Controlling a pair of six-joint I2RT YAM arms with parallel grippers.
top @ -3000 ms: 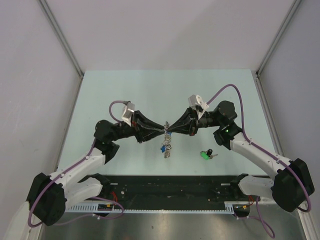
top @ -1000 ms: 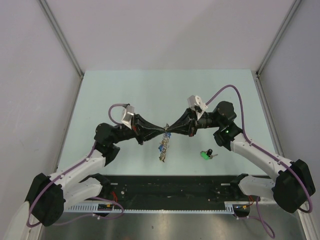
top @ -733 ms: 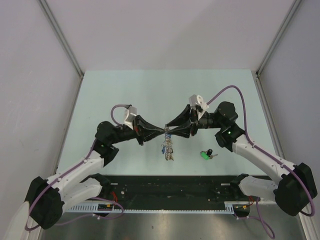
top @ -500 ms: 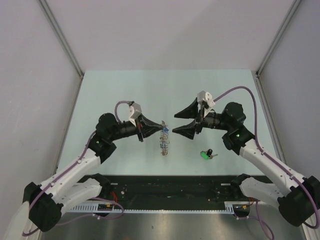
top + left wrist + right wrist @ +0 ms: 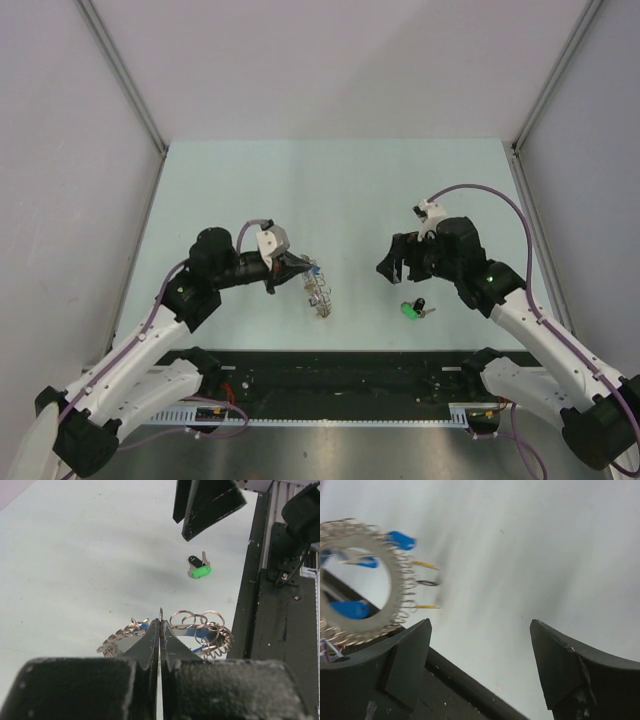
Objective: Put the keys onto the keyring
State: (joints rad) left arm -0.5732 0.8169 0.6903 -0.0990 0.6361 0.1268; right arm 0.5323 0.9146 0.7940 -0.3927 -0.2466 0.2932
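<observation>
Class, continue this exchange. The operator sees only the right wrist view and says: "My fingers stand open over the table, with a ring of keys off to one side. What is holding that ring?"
Observer: The left gripper is shut on the rim of the keyring.
Operator: Are any keys not on it?
Observer: Two lie loose on the table, close together: a green key and a black key.
Operator: Where are they from my gripper?
Observer: In the top view, just nearer the arm bases than the right gripper.
</observation>
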